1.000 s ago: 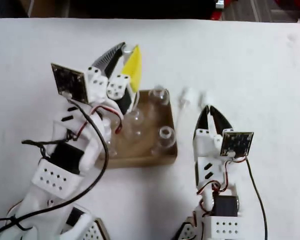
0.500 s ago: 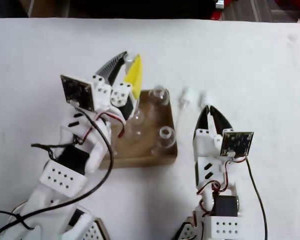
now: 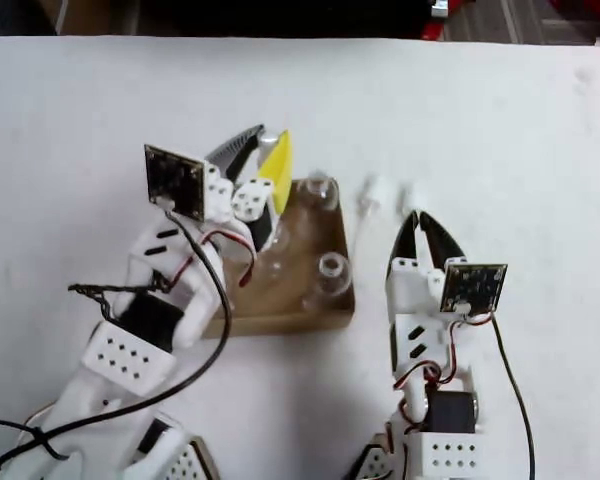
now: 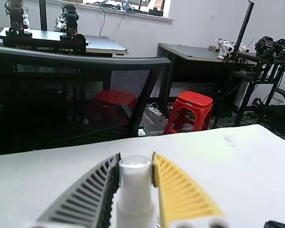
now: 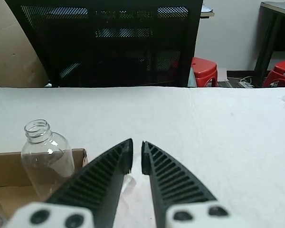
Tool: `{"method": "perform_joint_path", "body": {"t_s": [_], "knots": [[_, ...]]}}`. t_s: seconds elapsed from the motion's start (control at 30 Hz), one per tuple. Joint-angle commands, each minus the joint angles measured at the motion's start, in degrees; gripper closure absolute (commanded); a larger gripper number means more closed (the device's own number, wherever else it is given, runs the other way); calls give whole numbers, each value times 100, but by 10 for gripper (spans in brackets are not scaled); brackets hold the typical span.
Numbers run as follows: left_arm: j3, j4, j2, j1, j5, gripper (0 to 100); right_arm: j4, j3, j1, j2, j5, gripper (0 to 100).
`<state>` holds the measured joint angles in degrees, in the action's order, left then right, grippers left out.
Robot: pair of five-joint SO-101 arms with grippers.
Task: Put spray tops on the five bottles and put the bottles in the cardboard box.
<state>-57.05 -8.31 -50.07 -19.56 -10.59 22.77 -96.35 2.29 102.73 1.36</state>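
My left gripper, with one grey and one yellow finger, hangs over the far left corner of the cardboard box. In the left wrist view this gripper is shut on a white spray top; what is under the top is hidden. Three clear bottles without tops stand in the box: one at the far right corner, one at the right wall, one in the middle. My right gripper rests right of the box, its black fingers slightly open and holding nothing. The corner bottle stands beside it.
A loose white spray top lies on the white table just beyond the right gripper's tips, right of the box. Wide bare table stretches to the far side and to the right. Chairs and red stools stand past the table's far edge.
The left arm has carried the spray top to the right and nearer, from beyond the box's left corner to over that corner. The right arm has stayed still.
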Motion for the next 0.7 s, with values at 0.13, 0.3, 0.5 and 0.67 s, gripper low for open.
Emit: {"method": "perform_joint_path", "body": {"t_s": [0.13,0.3,0.5,0.67], "knots": [[-299,44,-127,-224,352,980,4,-53,4,48,-9,980],[-334,44,-127,-251,475,980,4,-53,-4,48,-9,980],[-325,18,-136,-215,466,979,4,-53,-4,48,-9,980],[-299,0,-242,-215,457,979,4,-53,-4,48,-9,980]]}}
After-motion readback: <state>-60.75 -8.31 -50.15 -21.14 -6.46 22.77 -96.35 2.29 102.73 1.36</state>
